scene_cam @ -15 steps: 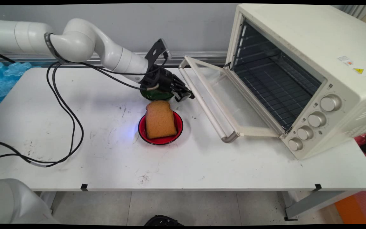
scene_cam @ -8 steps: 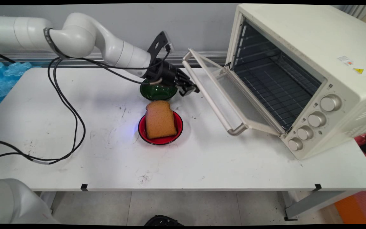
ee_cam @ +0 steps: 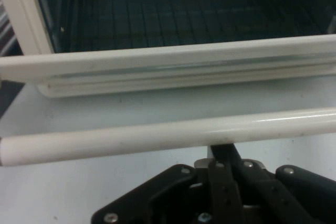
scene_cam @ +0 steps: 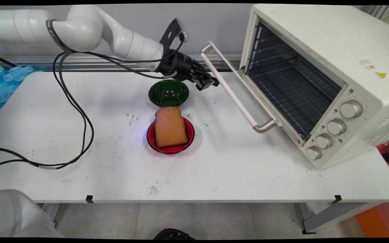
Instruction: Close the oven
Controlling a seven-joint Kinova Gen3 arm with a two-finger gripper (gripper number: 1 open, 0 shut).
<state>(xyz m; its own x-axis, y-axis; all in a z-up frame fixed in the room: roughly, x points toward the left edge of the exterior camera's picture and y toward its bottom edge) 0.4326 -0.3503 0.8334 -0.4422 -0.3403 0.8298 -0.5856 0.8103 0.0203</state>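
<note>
I see my tool [scene_cam: 208, 82] with fingers closed together, pressed under the oven door's handle bar [scene_cam: 232, 93] at upper centre, gripping nothing. The door hangs half-open. A green bowl [scene_cam: 168, 93] sits just below-left.

the oven [scene_cam: 319, 67] is cream white with a dark interior and dark wire racks; its knobs [scene_cam: 336, 127] are silver grey, and a small yellow warning sticker [scene_cam: 381, 75] sits on its top. the door handle [scene_cam: 235, 92] is a pale cream bar with silvery ends. one bowl [scene_cam: 168, 93] is dark green. the other bowl [scene_cam: 171, 136] is red and carries golden-brown toast [scene_cam: 170, 127]. the desk [scene_cam: 113, 168] is white with dark scuffs. the gripper [scene_cam: 208, 82] is black, the cables [scene_cam: 76, 111] black.
</note>
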